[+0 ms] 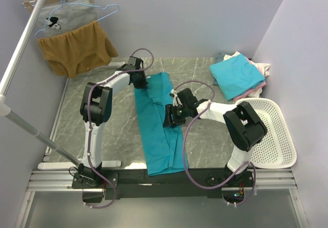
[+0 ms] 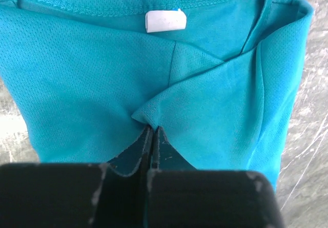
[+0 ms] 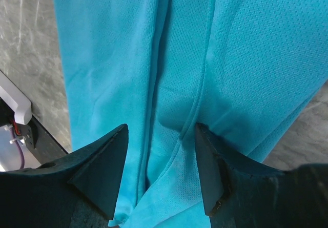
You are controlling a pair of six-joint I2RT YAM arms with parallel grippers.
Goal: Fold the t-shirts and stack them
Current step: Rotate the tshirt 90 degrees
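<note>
A teal t-shirt (image 1: 160, 128) lies folded lengthwise in a long strip down the middle of the table. My left gripper (image 1: 142, 78) is at the shirt's far collar end, shut on a pinch of teal cloth (image 2: 149, 116); the white neck label (image 2: 165, 20) shows just beyond it. My right gripper (image 1: 170, 116) is open over the strip's right side, its fingers (image 3: 105, 156) either side of a fold edge in the teal cloth (image 3: 179, 84). A folded turquoise t-shirt (image 1: 237, 76) tops a pile with pink and white shirts at the far right.
A white mesh basket (image 1: 271, 130) stands at the right edge. A mustard-brown garment (image 1: 77, 48) and a grey printed one (image 1: 64, 19) hang on hangers at the back left. A metal pole (image 1: 20, 48) crosses the left side.
</note>
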